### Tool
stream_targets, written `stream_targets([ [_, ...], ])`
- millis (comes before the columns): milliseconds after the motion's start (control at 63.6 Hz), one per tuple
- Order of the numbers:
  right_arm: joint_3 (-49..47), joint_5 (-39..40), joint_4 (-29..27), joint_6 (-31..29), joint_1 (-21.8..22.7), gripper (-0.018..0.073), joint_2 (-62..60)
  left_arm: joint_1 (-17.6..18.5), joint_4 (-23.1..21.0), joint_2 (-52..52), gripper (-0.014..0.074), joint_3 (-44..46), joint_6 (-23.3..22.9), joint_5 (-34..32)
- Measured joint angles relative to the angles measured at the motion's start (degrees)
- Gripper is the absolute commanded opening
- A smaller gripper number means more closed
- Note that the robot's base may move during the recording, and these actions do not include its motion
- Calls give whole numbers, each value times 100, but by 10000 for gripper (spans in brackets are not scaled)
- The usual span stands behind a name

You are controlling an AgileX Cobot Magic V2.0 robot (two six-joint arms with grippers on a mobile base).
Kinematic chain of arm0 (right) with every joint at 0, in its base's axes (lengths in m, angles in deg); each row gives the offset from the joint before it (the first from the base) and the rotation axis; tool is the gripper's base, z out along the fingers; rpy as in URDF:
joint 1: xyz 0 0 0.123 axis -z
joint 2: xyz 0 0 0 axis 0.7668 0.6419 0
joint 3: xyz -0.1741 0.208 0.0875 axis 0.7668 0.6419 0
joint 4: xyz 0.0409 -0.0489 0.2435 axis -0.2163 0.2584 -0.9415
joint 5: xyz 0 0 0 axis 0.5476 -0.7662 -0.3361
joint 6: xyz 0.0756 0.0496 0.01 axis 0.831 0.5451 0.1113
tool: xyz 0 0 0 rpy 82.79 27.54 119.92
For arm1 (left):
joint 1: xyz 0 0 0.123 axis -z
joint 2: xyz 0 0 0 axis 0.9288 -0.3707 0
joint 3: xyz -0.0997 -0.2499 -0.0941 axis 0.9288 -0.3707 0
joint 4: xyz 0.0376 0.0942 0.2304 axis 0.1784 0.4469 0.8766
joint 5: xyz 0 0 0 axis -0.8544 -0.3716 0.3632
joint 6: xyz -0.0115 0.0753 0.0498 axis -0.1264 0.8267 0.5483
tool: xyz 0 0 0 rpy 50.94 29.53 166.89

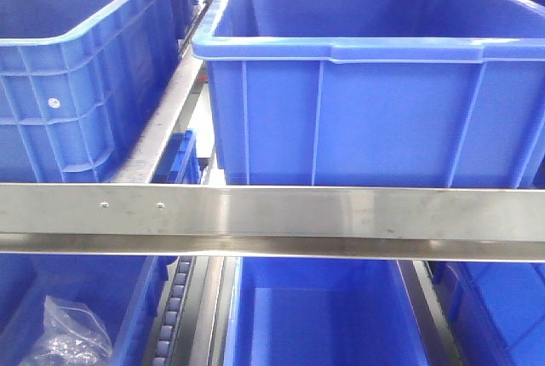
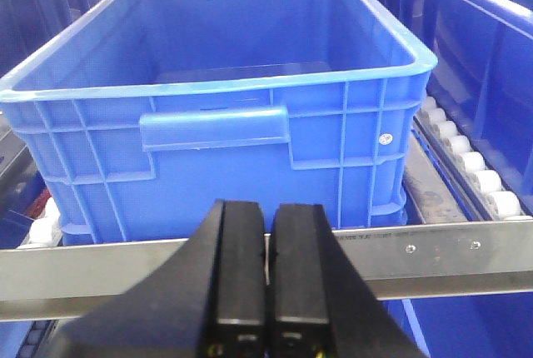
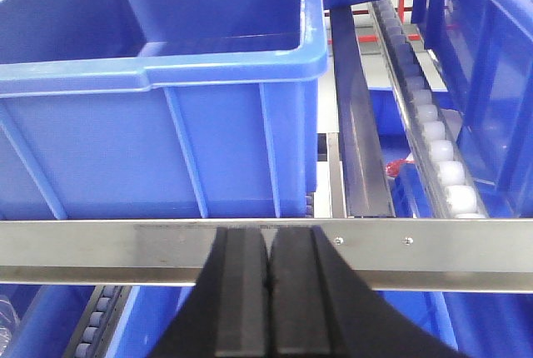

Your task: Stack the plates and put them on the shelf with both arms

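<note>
The front-facing view shows a large blue crate (image 1: 366, 85) sitting on a shelf behind a steel rail (image 1: 272, 213) that runs left to right. A second blue crate (image 1: 77, 77) stands beside it on the left, and a clear plastic bag (image 1: 72, 332) lies in a bin on the lower level. The plates do not show here or in either wrist view, so their position and facing cannot be told.

In the left wrist view, the left gripper (image 2: 268, 291) has its black fingers pressed together with nothing between them, low in front of a blue crate with a handle bar (image 2: 215, 129). White rollers (image 2: 470, 162) run along the right.

In the right wrist view, the right gripper (image 3: 266, 300) is likewise closed and empty, before the rail. No writing is readable.
</note>
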Motion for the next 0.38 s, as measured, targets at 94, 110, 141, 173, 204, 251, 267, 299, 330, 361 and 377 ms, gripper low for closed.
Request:
stream_targets([
  [94, 0, 0, 0, 0, 0, 31, 0, 0, 0, 0, 83, 0, 0, 0],
  [110, 0, 0, 0, 0, 0, 31, 0, 0, 0, 0, 83, 0, 0, 0],
  [141, 0, 0, 0, 0, 0, 31, 0, 0, 0, 0, 83, 0, 0, 0],
  [173, 0, 0, 0, 0, 0, 31, 0, 0, 0, 0, 83, 0, 0, 0],
  [204, 0, 0, 0, 0, 0, 31, 0, 0, 0, 0, 83, 0, 0, 0],
  [251, 0, 0, 0, 0, 0, 31, 0, 0, 0, 0, 83, 0, 0, 0],
  [267, 0, 0, 0, 0, 0, 31, 0, 0, 0, 0, 83, 0, 0, 0],
  [299, 0, 0, 0, 0, 0, 31, 0, 0, 0, 0, 83, 0, 0, 0],
  [330, 0, 0, 0, 0, 0, 31, 0, 0, 0, 0, 83, 0, 0, 0],
  [361, 0, 0, 0, 0, 0, 31, 0, 0, 0, 0, 83, 0, 0, 0],
  [377, 0, 0, 0, 0, 0, 31, 0, 0, 0, 0, 83, 0, 0, -4],
])
